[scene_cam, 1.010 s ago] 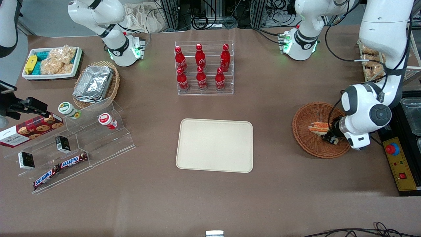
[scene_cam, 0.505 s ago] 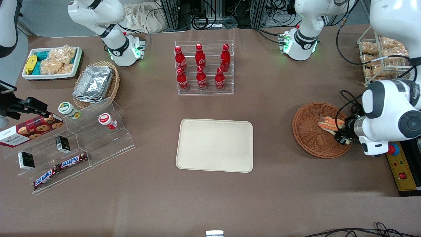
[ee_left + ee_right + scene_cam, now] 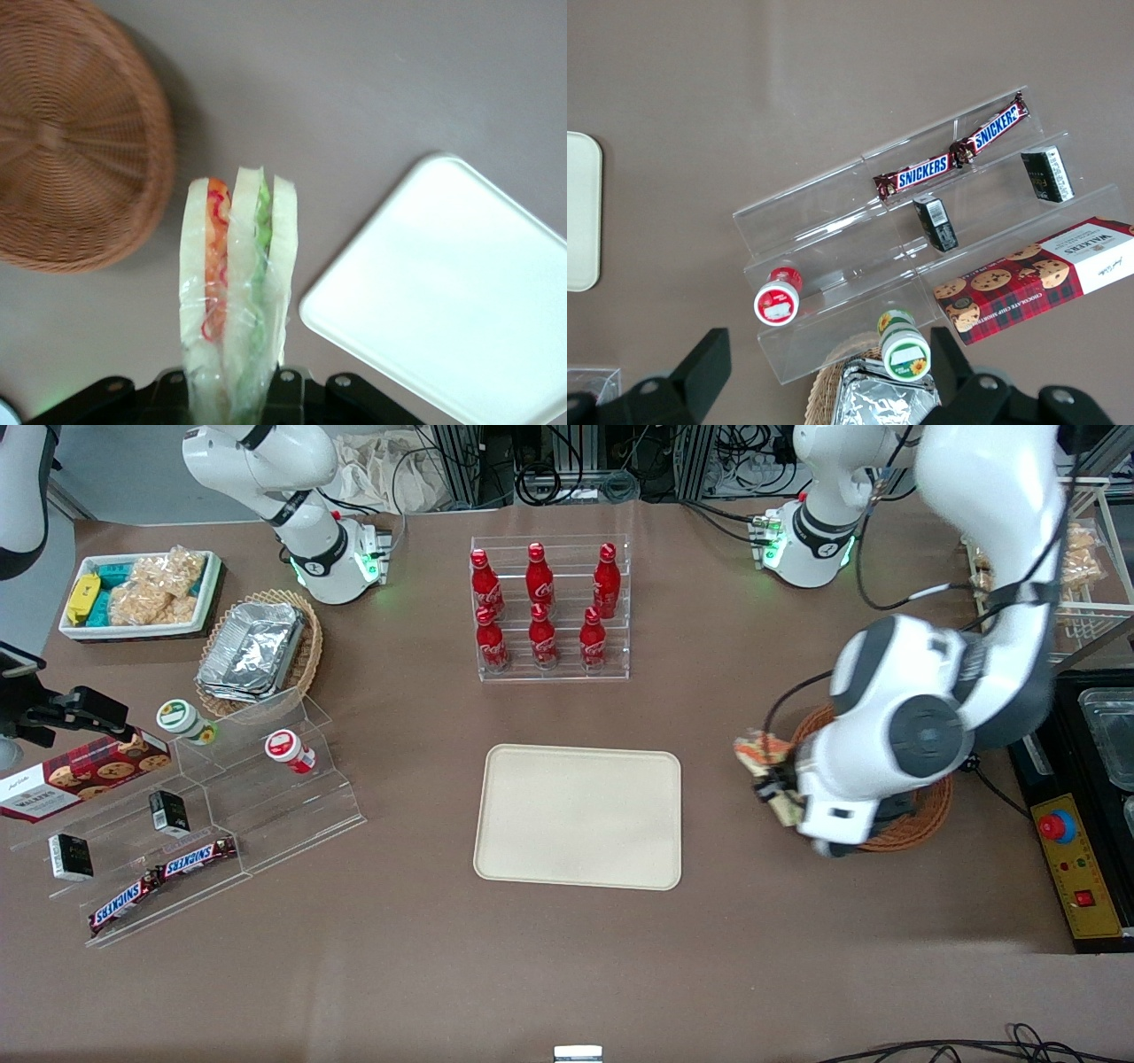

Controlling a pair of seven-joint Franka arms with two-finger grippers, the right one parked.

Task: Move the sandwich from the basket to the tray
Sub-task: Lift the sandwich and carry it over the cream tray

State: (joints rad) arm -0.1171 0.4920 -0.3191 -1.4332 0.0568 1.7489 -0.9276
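Observation:
My left gripper (image 3: 769,779) is shut on the wrapped sandwich (image 3: 759,751), held in the air between the basket and the tray. In the left wrist view the sandwich (image 3: 236,283) shows pale bread with orange and green filling, clamped between the fingers of the gripper (image 3: 232,390). The reddish-brown wicker basket (image 3: 66,142) sits on the table with nothing in it; in the front view the basket (image 3: 935,810) is mostly hidden by the arm. The cream tray (image 3: 578,816) lies bare at the table's middle, and the tray (image 3: 461,283) shows close beside the sandwich.
A clear rack of red cola bottles (image 3: 547,607) stands farther from the front camera than the tray. Stepped acrylic shelves with snack bars and jars (image 3: 190,815) lie toward the parked arm's end. A yellow control box (image 3: 1079,868) and a wire rack of snacks (image 3: 1076,558) sit at the working arm's end.
The gripper has lifted the sandwich out of the basket and carried it past the basket's rim toward the tray. The arm has swung over the basket.

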